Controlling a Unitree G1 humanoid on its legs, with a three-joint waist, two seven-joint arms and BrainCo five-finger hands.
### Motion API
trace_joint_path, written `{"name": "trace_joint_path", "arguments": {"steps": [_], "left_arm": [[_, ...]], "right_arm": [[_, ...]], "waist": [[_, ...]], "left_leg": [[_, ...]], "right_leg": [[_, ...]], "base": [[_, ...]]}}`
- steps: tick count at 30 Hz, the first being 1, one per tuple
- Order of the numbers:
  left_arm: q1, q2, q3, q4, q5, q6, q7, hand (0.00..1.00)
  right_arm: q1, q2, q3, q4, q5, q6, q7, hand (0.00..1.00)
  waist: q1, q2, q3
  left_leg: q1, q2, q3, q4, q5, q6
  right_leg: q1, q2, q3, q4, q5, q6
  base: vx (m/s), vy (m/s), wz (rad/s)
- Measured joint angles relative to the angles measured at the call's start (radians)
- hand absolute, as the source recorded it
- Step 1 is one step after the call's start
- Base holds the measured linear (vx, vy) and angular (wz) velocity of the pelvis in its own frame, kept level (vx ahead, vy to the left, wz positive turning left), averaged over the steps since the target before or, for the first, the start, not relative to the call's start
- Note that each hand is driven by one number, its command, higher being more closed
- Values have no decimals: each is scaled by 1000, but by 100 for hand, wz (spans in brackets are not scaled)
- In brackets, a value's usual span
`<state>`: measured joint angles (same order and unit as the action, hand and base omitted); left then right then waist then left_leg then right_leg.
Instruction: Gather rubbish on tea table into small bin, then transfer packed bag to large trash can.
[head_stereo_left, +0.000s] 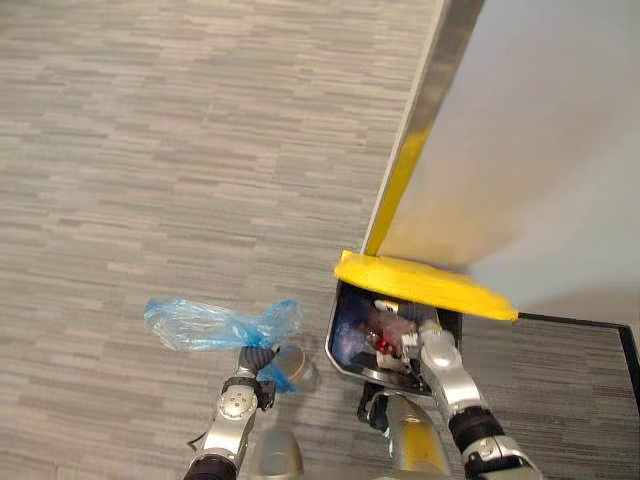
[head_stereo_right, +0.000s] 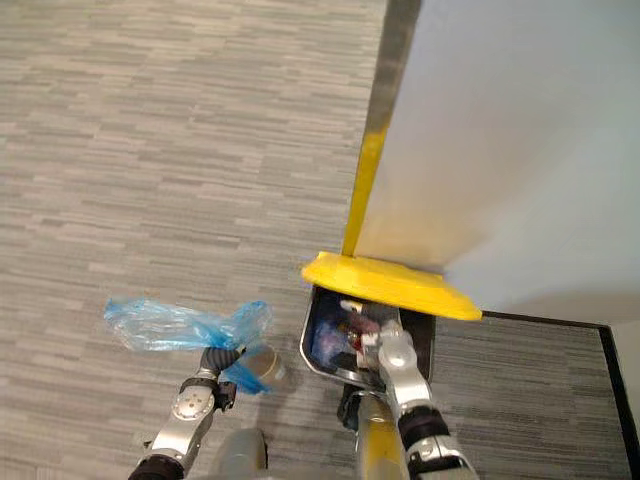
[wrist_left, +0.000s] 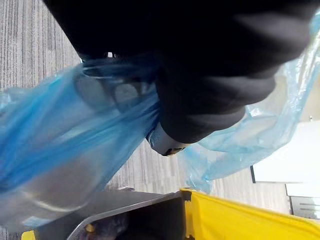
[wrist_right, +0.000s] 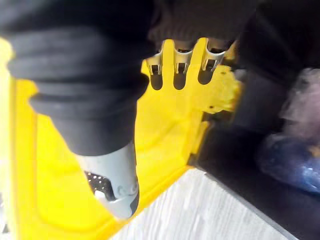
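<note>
Left hand (head_stereo_left: 259, 361): low and near, left of centre, closed round the gathered neck of the blue bag (head_stereo_left: 215, 327). In the left wrist view the plastic wraps the hand on both sides, the thumb (wrist_left: 167, 144) sticks out through it, and the fingers are dark shapes behind the film. The bag is off the floor, fanned out to the robot's left. Something round and grey (head_stereo_left: 292, 367) sits in its lower end beside the hand; can't tell what it is.

The bag is just left of the large trash can (head_stereo_left: 341, 357), clear of the rim and not over the opening.

Right hand (head_stereo_left: 431, 344): raised at the can's mouth, under the yellow lid (head_stereo_left: 425, 284). In the right wrist view the fingers (wrist_right: 175, 64) are straight, side by side, tips against the lid's underside. The thumb (wrist_right: 118, 189) is apart and touches nothing. The hand is spread, not gripping.

The lid is tilted up and the can is open. There is rubbish inside (head_stereo_left: 384, 334): red and white bits, clear film and blue plastic.

Behind the can is a pale wall panel (head_stereo_left: 540, 150) with a metal edge, the lower part of which is yellow (head_stereo_left: 398, 195). Grey striped carpet (head_stereo_left: 150, 150) covers the floor to the left and beyond.
</note>
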<state>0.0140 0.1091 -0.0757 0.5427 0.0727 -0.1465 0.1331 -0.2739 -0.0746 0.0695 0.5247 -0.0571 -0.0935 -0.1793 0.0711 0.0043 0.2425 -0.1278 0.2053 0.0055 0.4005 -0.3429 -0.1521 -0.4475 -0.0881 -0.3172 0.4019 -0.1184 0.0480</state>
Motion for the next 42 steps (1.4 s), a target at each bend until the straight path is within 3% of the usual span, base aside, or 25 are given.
{"name": "trace_joint_path", "arguments": {"steps": [5,11,19,24,31,36,42], "left_arm": [[-31,43,-26,-8,-5,-15,1,100],[-34,63,-52,-65,-23,-19,1,100],[-34,96,-121,-96,-45,-32,-6,100],[-37,110,-186,-199,-89,-38,-32,100],[-88,105,-362,-340,-160,-56,-68,100],[-219,64,-511,-398,-219,-67,-73,100],[-345,13,-592,-393,-219,-70,-65,100]], "right_arm": [[-91,-86,27,-23,-35,4,-3,0],[-136,-181,67,-72,-43,4,-13,0],[-169,-297,136,-72,-154,4,11,0],[-177,-316,138,-72,-191,4,32,0],[-236,-349,159,2,-270,16,50,0],[-294,-353,182,60,-300,34,50,0],[-357,-354,211,101,-307,52,51,0]], "waist": [[3,-26,44],[-1,-29,71],[-6,-42,81],[-11,-53,89],[-40,-54,89],[-62,-54,89],[-87,-54,89]], "left_leg": [[-46,0,-1,26,-2,2],[-51,4,-1,28,-2,3],[-50,3,-1,39,-16,23],[-47,4,-3,39,-15,21],[-29,-3,16,36,-16,22],[-12,-13,27,33,-19,28],[1,-20,47,38,-25,39]], "right_leg": [[-30,21,41,-16,25,5],[-34,31,48,-21,42,-11],[-34,36,64,-18,47,-11],[-33,43,72,-20,42,4],[-26,43,91,-21,47,0],[-20,39,109,-22,52,-3],[-14,38,128,-25,65,-7]], "base": [[-36,-13,0],[28,7,-3],[8,5,-3],[0,0,0],[12,22,-6],[15,31,-7],[-14,22,-7]]}}
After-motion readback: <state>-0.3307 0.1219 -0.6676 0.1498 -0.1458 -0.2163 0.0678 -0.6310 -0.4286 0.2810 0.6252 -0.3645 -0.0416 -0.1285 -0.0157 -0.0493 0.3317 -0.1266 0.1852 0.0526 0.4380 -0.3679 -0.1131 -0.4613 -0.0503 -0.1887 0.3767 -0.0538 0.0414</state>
